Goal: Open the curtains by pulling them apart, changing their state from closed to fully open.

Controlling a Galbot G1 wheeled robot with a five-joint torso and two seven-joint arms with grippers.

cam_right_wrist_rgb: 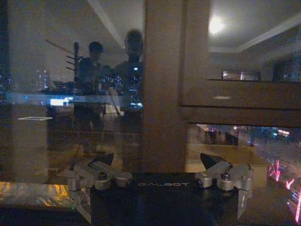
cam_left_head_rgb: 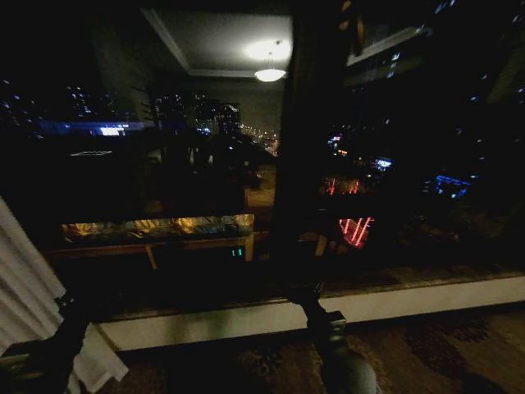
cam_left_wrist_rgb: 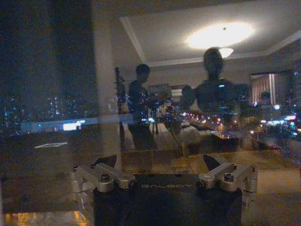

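- 1 sheer curtain panel (cam_left_head_rgb: 29, 295) hangs bunched at the far left of the window frame post (cam_left_head_rgb: 295, 164), its hem reaching down past the white sill (cam_left_head_rgb: 426, 297).
- The left gripper (cam_left_wrist_rgb: 160, 162) (fingers spread apart, nothing between them) faces the dark glass just right of that panel; its arm overlaps the fabric's lower edge.
- The right gripper (cam_right_wrist_rgb: 157, 160), fingers likewise parted and empty, sits directly below the post.

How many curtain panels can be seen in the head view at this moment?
1. One sheer curtain panel hangs at the far left edge, gathered beside the dark window, near the left end effector. A second panel may be outside the frame.
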